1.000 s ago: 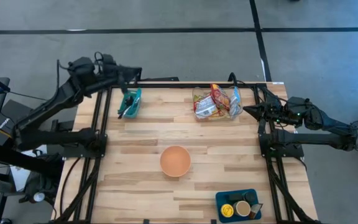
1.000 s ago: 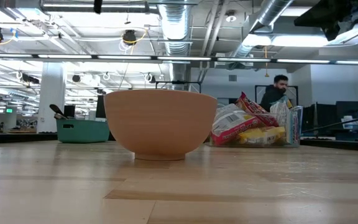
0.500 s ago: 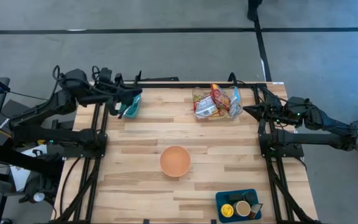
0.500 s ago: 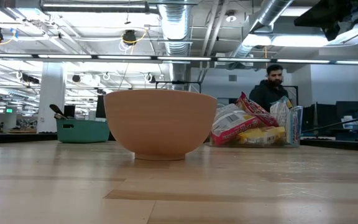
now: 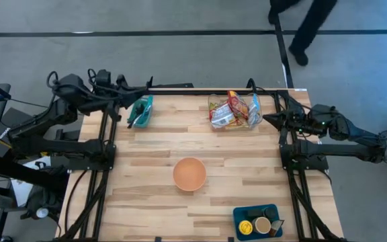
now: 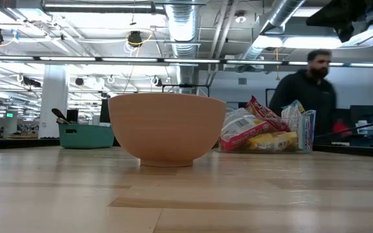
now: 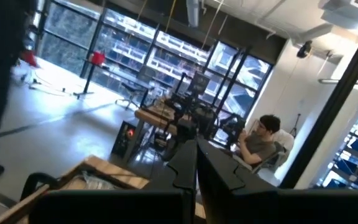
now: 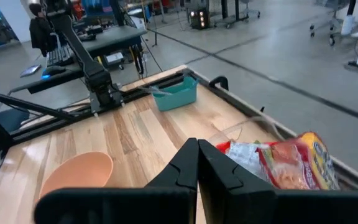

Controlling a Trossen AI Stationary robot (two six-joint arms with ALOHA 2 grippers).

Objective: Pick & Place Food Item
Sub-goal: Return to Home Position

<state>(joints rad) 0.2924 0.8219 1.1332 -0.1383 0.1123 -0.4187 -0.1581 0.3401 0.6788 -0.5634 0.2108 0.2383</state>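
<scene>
— From above, where do the arms stand?
— The left gripper (image 5: 127,101) sits at the tabletop's (image 5: 153,154) 11 o'clock edge, just beside the light green bin (image 5: 148,107) holding the black spoon (image 5: 134,117). The right gripper (image 5: 267,119) is at 3 o'clock. The dark blue bin (image 5: 237,218) is at 5 o'clock, and the orange bowl (image 5: 189,173) is central.
— At table level?
— Bowl in front, snack packs (image 6: 264,133) toward 2 o'clock, a person (image 6: 303,90) behind.
— The wrist views?
— Left fingers (image 7: 182,171) and right fingers (image 8: 185,165) are each pressed together.
</scene>
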